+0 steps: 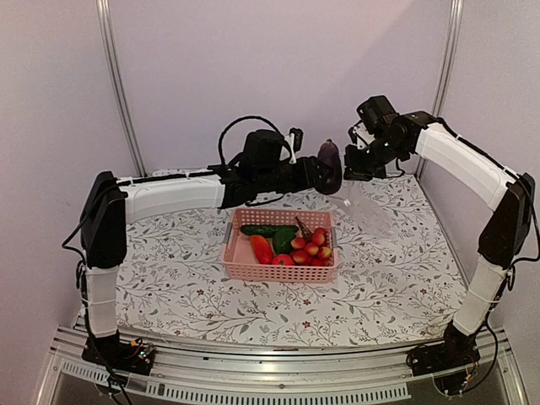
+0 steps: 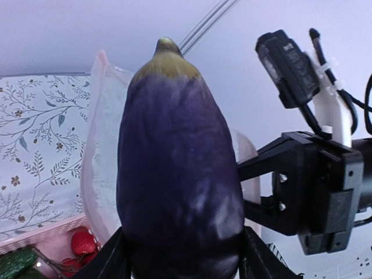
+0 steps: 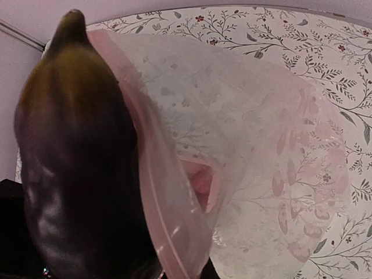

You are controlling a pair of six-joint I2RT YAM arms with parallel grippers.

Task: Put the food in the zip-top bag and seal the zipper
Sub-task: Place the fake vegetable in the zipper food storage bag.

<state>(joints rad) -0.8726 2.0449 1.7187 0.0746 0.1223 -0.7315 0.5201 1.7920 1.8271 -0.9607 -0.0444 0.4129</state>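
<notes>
This is a robot test booth in a lab, not a home or kitchen. Plain pale wall panels (image 1: 253, 59) close it in, joined by bare metal poles (image 1: 118, 93). Two robot arms, left (image 1: 169, 196) and right (image 1: 464, 160), are bolted to an aluminium rail (image 1: 278, 359) at the near edge of a desk (image 1: 169, 287) under a flowered cloth. A small camera (image 2: 288, 67) is strapped on one wrist, and the vegetables (image 1: 287, 245) in the pink basket (image 1: 278, 272) look like plastic toys.
</notes>
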